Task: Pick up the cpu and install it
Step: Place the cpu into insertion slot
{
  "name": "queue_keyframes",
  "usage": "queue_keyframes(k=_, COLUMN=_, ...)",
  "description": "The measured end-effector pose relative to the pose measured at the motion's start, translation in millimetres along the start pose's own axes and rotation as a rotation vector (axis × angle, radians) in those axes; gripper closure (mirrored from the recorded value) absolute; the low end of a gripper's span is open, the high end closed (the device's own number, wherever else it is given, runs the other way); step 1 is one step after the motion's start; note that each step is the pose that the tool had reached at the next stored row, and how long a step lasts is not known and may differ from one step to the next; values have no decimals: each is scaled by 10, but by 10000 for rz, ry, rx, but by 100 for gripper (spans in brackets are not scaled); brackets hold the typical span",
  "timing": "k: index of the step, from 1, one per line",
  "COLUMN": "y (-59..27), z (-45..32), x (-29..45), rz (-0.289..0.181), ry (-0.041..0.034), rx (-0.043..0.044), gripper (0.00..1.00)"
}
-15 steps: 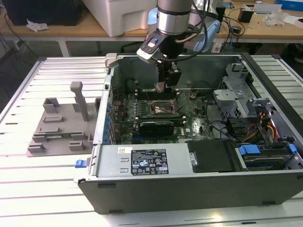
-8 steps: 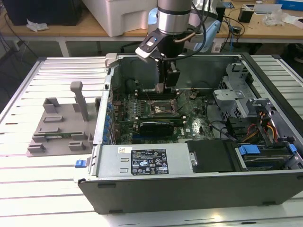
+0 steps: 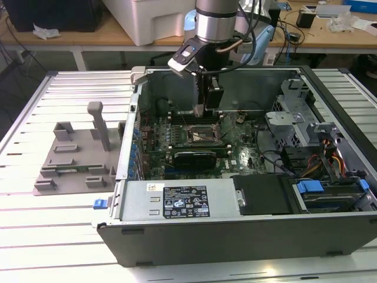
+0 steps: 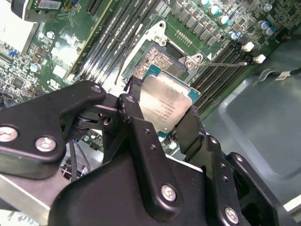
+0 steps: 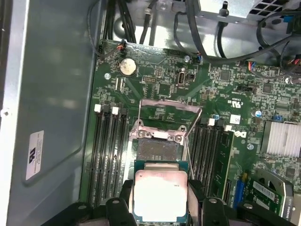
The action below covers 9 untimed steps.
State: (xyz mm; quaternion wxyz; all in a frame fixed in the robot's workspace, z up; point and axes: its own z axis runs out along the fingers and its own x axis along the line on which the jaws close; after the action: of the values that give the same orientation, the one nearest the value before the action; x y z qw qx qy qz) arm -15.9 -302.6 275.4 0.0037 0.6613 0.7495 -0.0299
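Observation:
The cpu (image 5: 160,194), a small silvery square chip with a green rim, is clamped edge to edge between the black fingers (image 5: 126,194) of my gripper (image 5: 160,195), which is shut on it. In both wrist views it hangs just above the motherboard, beside the open socket (image 5: 157,150), whose metal load plate (image 5: 170,111) is flipped up. The second wrist view has the cpu (image 4: 167,101) tilted over the socket (image 4: 162,61), in my gripper (image 4: 162,107). From the exterior view, my gripper (image 3: 200,109) reaches down into the open computer case, a little above the socket (image 3: 203,135).
Memory slots (image 5: 107,150) flank the socket on both sides. The case wall (image 5: 51,94) stands close by. A grey plastic tray (image 3: 73,159) lies on the table at the exterior view's left. A drive cage (image 3: 294,118) and power supply (image 3: 177,200) fill other parts of the case.

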Motion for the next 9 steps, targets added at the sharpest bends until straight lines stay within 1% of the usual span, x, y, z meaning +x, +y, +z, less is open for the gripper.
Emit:
queue_keyframes(k=3, y=22, z=63, x=0, rz=108, ry=6, rx=12, gripper=46)
queue_keyframes(k=5, y=34, z=116, x=1, rz=288, ry=14, rx=22, gripper=46)
queue_keyframes(k=8, y=42, z=190, x=4, rz=435, ry=20, rx=33, gripper=46)
queue_keyframes(k=9, y=45, z=201, x=4, rz=434, ry=19, rx=34, gripper=46)
